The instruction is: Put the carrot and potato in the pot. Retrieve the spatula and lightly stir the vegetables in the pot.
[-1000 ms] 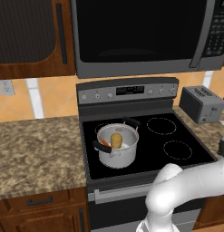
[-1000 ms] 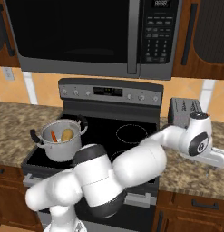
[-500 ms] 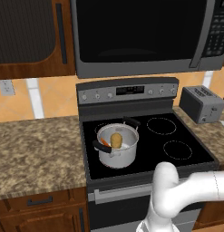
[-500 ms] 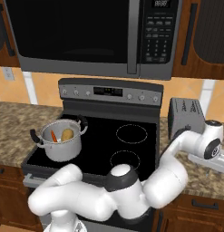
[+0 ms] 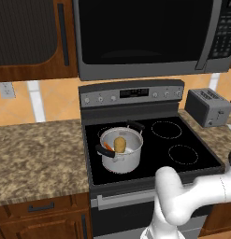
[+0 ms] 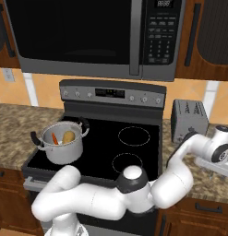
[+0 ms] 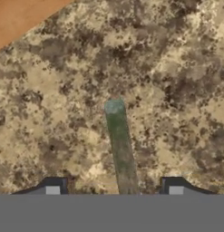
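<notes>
Pot [image 5: 119, 154] on stove [image 5: 191, 140], front left burner, carrot [image 5: 107, 147] and potato [image 5: 119, 144] inside, carrot half hidden by rim, gripper [image 7: 114, 191] right of stove over counter [image 7: 177, 68], jaws apart astride green spatula handle [image 7: 120, 145], lower end cut off, contact unclear

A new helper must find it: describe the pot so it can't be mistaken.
Start at the black stove under the microwave. On its front left burner stands the pot, shiny steel with two black side handles. It alone holds food: a tan potato and an orange carrot; the toaster sits on the counter to the right.
</notes>
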Robot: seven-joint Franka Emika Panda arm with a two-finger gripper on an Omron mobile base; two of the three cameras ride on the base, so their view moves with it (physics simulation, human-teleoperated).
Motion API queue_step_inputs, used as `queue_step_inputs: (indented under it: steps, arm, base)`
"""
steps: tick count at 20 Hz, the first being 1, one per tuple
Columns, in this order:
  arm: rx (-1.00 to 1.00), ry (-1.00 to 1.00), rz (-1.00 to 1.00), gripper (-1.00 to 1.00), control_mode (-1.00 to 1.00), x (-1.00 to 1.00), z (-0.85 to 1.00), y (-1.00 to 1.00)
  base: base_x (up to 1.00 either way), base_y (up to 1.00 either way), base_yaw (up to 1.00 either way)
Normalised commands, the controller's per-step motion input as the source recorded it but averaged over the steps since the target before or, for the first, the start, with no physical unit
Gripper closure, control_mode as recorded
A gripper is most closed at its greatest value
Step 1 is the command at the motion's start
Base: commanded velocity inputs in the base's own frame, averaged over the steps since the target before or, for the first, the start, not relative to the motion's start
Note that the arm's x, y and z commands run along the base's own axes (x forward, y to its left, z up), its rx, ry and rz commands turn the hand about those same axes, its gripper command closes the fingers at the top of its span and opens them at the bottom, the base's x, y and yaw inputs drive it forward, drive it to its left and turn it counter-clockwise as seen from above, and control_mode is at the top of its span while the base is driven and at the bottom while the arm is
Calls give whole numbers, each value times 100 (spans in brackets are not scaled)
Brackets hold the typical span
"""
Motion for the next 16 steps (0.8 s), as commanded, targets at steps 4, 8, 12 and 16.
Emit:
queue_step_inputs:
  steps: [4,8,12,16]
  arm:
    - [0,-2,0,100,-100,-41,-14,6]
    - [0,-6,0,100,-100,-85,-16,18]
    - [-10,-35,22,100,-100,-86,71,21]
    - [-35,-26,44,100,-100,-95,69,83]
  base:
    - [0,0,0]
    - [0,0,0]
    - [0,0,0]
    - [0,0,0]
